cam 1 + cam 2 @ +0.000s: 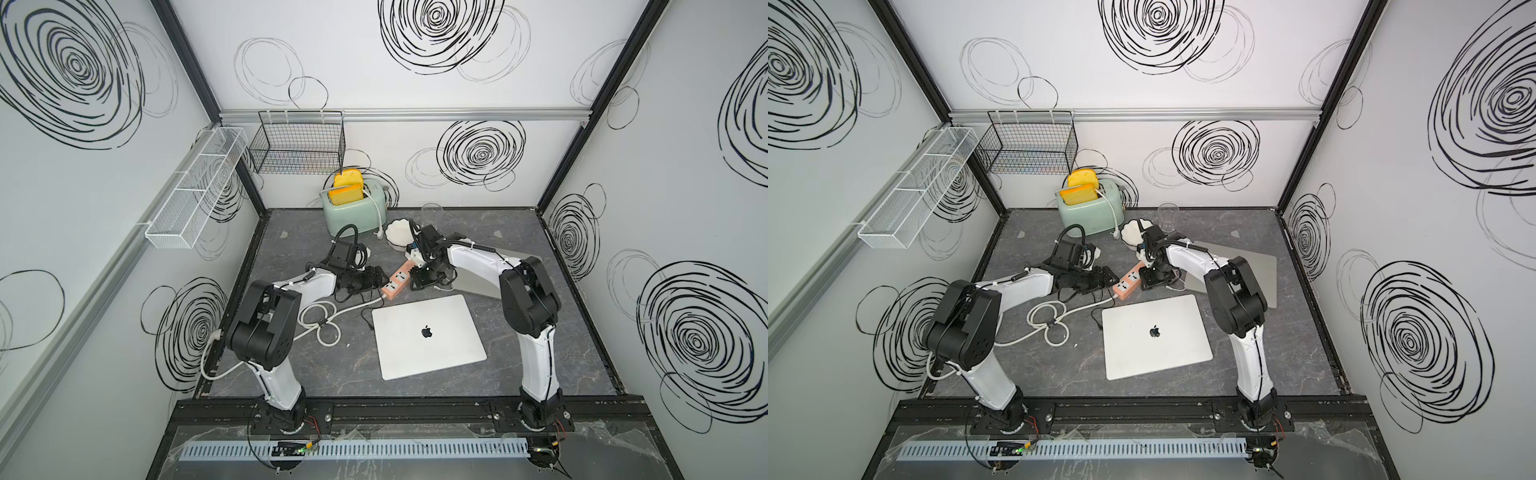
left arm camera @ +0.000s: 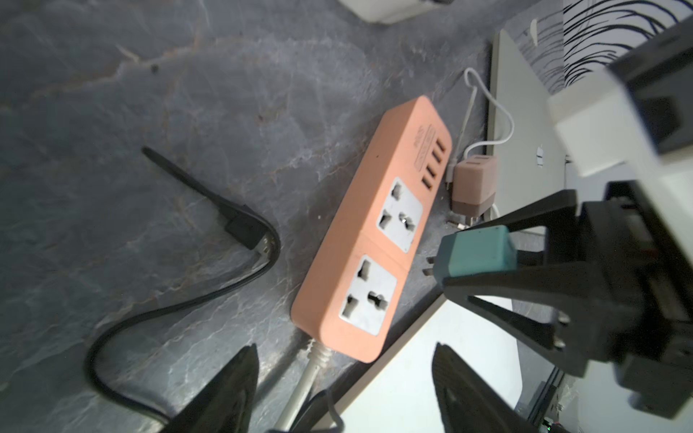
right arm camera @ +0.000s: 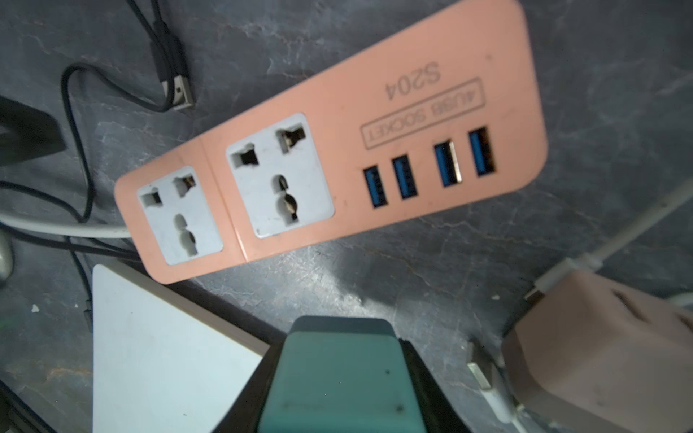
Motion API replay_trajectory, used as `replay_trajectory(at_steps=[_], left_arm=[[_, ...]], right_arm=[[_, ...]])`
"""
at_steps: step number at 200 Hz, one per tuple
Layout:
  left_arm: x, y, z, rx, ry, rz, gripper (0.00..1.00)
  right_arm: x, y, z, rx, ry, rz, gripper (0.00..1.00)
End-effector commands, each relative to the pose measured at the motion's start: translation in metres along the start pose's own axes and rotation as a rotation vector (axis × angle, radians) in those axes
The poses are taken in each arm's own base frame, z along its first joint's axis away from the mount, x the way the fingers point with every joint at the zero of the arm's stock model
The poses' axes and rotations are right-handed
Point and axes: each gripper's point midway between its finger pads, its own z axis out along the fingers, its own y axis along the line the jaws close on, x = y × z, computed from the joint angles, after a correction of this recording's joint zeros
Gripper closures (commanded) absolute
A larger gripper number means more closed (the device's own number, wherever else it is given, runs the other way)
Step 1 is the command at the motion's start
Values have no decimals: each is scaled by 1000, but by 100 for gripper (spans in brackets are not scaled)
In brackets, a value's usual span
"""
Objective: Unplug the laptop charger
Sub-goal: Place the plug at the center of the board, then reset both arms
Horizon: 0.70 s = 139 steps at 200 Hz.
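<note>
Progress: unplugging looks done. The teal block-shaped laptop charger [image 2: 476,255] has bare prongs and sits clear of the peach plastic power strip [image 3: 337,112].
Charger location: off the dark marbled bench [image 1: 332,374], just beside the strip and not touching it.
Right end effector [image 3: 343,352]: clamped on the teal charger.
Left end effector [image 2: 345,352]: jaws apart, nothing between them, over the strip's cord end.
Left to do: my guess is only setting the charger down and letting go.
Strip count: one strip, two grey sockets [image 3: 279,174] both empty, four blue USB ports [image 3: 405,176].
Laptop count: two, a closed silver laptop [image 1: 428,336] and a grey closed laptop [image 1: 478,278] under the right arm.
Other counts: one pinkish wall adapter [image 3: 600,356] lying loose, one black USB cable [image 2: 243,228] unplugged.
</note>
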Motion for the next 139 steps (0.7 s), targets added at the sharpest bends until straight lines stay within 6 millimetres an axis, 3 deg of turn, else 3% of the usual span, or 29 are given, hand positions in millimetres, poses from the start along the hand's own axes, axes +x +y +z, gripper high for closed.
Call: replay_trajectory(at_steps=[1, 16, 46, 70, 97, 111, 139], left_arm=[[-18, -18, -28, -68, -70, 120, 22], [-26, -26, -44, -92, -113, 149, 20], [-46, -37, -79, -140, -211, 191, 0], [-62, -39, -103, -194, -284, 186, 2], [-74, -50, -129, -188, -329, 204, 3], [-73, -55, -135, -120, -329, 197, 3], [-78, -32, -151, -179, -339, 168, 2]], right_arm=[[-5, -1, -3, 21, -6, -20, 54], [-6, -2, -6, 20, -13, -17, 46], [-15, -7, -21, 26, -50, -14, 33], [-26, -9, -36, 20, -73, -15, 27], [-56, -3, -86, 21, -237, -46, 18], [-68, -6, -117, 50, -344, -48, 0], [-72, -22, -174, 31, -522, 13, 1]])
